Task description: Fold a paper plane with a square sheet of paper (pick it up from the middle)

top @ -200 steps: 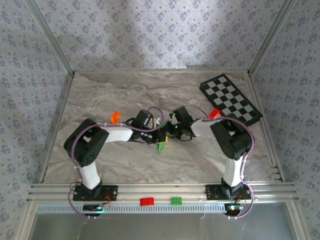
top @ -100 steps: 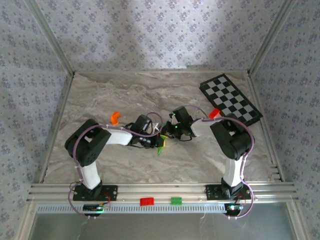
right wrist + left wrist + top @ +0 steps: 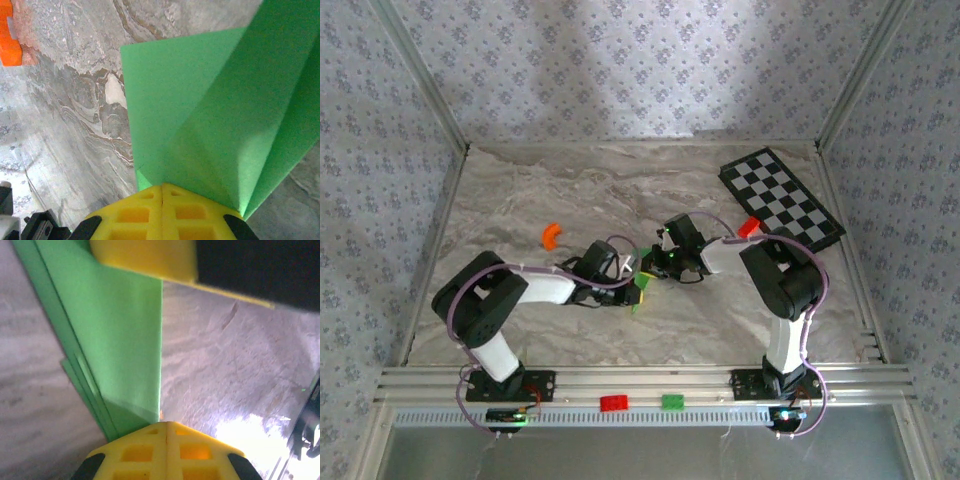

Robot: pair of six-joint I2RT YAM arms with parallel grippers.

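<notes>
Two sets of fingers were clamped on the partly folded green paper point(image 3: 637, 297) at the middle of the surface point(image 3: 570, 190). The left fingers point(image 3: 167, 450) pinched its layered edge, and the right fingers point(image 3: 162, 210) pinched a creased corner. Judged risks: opposed pulls by the arms could tear the thin sheet or drag it from one pinch. The layers, slightly staggered beside the left fingers, could slip and spoil the crease.

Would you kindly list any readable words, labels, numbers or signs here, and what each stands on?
None can be read: the folded bright green paper is plain, the black-and-white checkered board bears only squares, the red toy brick and green toy brick are too small to tell.
</notes>
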